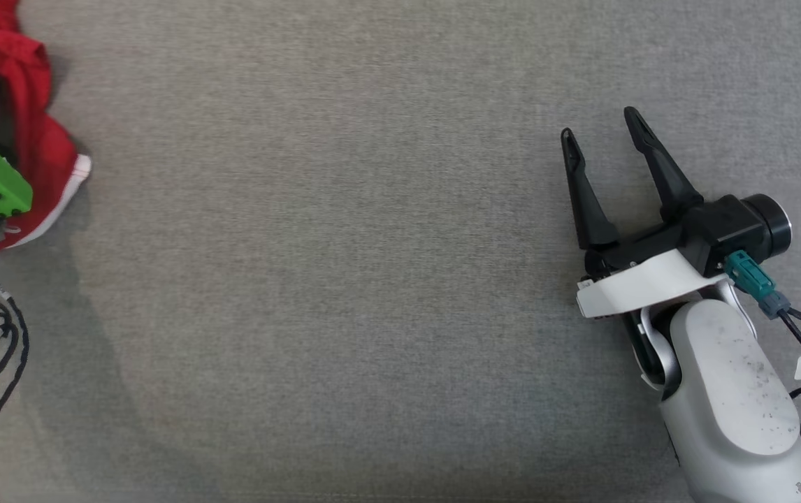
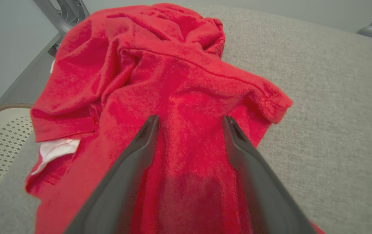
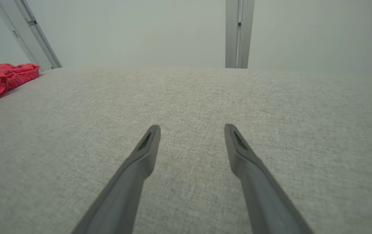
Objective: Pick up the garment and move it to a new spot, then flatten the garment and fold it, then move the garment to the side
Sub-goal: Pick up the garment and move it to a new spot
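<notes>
Clearly the red garment (image 2: 179, 97) is lying in a crumpled heap at the far left edge of the grey fabric-covered bench (image 1: 344, 279). It is sitting well apart from the right tool (image 1: 600, 126), which is hanging over bare bench with its fingers standing wide apart and holding nothing. The left tool (image 2: 189, 120) is hovering right over the heap, its two fingers spread apart too, with red cloth showing between them; whether the tips are touching the cloth is hard to tell from this angle. The fabric is looking like a soft knitted cotton, so I am expecting it to handle as light and floppy, sagging and trailing when lifted, yet not sliding much in a pinch. A raised seam fold (image 2: 186, 61) is running across the heap beyond the fingertips, and closing on such a ridge is the better bite, gathering several layers at once. The hemmed sleeve edge (image 2: 270, 104) is offering a second hold for spreading it flat
</notes>
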